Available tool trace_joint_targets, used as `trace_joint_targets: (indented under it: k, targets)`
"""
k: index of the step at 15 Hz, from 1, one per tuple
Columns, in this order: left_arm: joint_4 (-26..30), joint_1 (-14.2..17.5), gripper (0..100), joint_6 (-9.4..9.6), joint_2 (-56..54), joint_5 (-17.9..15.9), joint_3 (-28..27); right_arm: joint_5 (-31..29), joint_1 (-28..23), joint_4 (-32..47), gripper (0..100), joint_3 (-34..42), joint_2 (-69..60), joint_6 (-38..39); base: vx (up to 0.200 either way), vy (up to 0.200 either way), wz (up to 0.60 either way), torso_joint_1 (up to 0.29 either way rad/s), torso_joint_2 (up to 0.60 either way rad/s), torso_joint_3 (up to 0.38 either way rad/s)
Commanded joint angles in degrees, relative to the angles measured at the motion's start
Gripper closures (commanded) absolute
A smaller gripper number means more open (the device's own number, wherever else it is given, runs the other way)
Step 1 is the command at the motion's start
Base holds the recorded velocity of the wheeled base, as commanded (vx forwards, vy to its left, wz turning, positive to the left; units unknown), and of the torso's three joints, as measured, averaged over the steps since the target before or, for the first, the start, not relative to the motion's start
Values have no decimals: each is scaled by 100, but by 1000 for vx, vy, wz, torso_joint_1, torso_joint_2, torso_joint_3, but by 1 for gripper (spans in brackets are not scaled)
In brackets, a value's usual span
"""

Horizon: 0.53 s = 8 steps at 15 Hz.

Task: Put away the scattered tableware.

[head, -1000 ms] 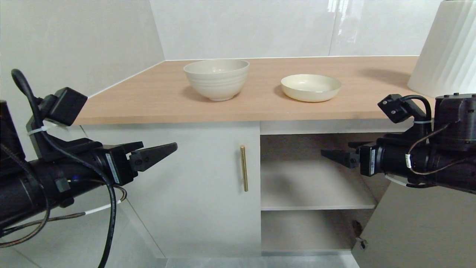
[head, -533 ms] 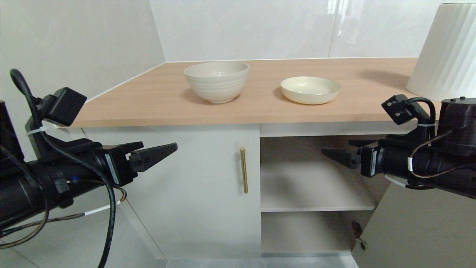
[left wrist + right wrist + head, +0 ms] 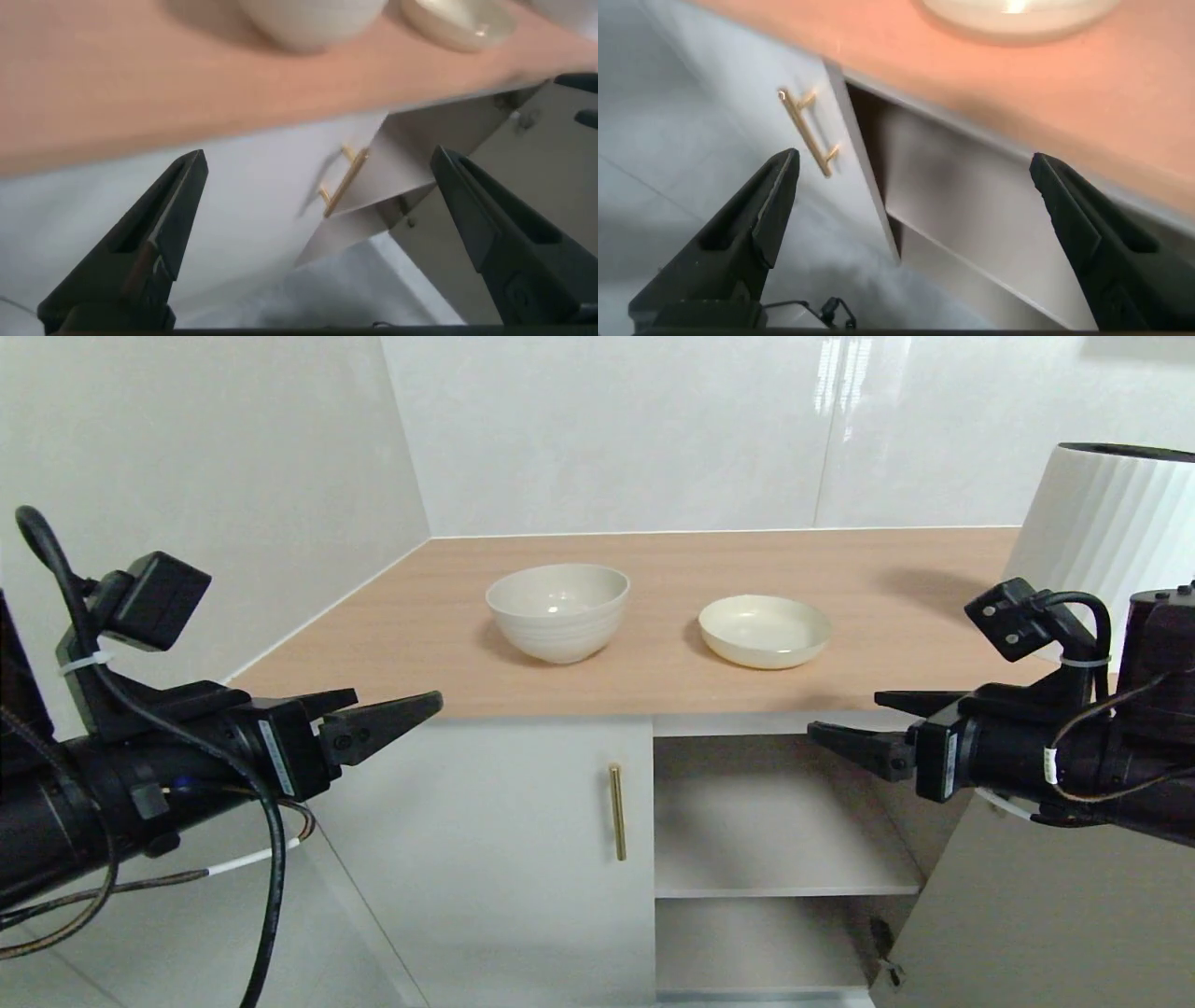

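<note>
With jaws apart on both, the right gripper (image 3: 845, 714) hangs below and nearer than the shallow dish (image 3: 765, 631) on the worktop (image 3: 420, 616), while the deep bowl (image 3: 558, 612) lies closer to the left gripper (image 3: 397, 702).

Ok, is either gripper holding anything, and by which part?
Nothing: left gripper and right gripper are open, empty. Cream deep bowl and shallow dish sit on wooden countertop.
</note>
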Motion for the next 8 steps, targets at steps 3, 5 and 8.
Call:
trace_joint_targets:
  k: [3,5,8]
  targets:
    - [12,-3,0,-3,31,3,2,-7,3,9,0,5,-17,-3,0,0,0,264,-455,-286]
    - [12,6,0,-3,83,3,-7,-7,3,9,0,5,9,-3,0,0,0,220,-476,-271]
    - [-6,6,0,-3,171,3,-33,-16,3,9,0,-12,44,-12,0,0,0,217,-478,-269]
